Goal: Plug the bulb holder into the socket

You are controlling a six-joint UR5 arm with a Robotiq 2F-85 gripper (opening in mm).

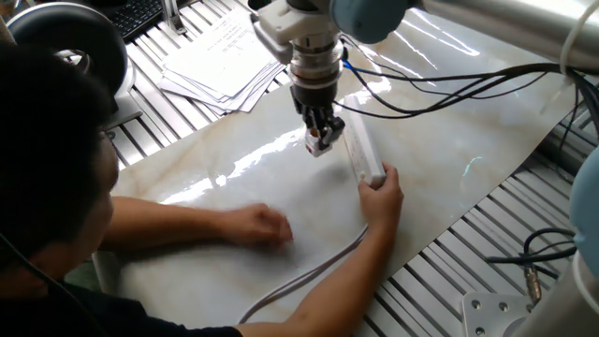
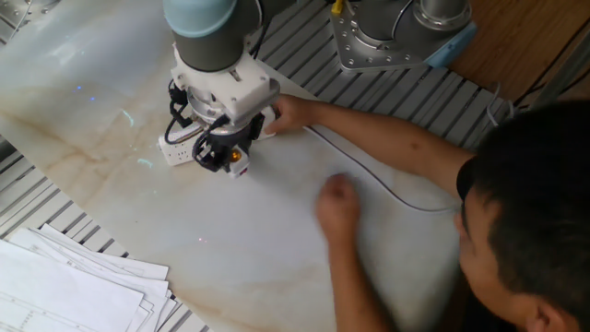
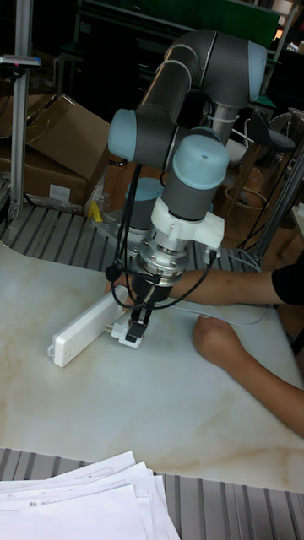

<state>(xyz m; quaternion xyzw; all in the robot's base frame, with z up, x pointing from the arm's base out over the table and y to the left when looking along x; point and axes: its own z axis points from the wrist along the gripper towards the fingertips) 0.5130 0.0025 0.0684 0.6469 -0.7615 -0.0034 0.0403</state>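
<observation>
The bulb holder (image 1: 318, 146) is a small white piece with an orange glow inside (image 2: 239, 159), and my gripper (image 1: 320, 137) is shut on it. It hangs just above the marble top, right beside the long side of the socket (image 1: 364, 155), a long white power strip. In the tall fixed view the bulb holder (image 3: 130, 332) sits at the strip's (image 3: 78, 334) near edge, under my gripper (image 3: 138, 319). I cannot tell whether the two touch. The prongs point at the strip. A person's hand (image 1: 380, 191) holds the strip's cable end down.
The person's other hand (image 1: 258, 227) rests on the marble (image 1: 449, 159) toward the front. The strip's grey cable (image 1: 309, 274) runs to the table edge. A stack of papers (image 1: 217, 65) lies at the back left. Black robot cables (image 1: 440, 89) hang above the far side.
</observation>
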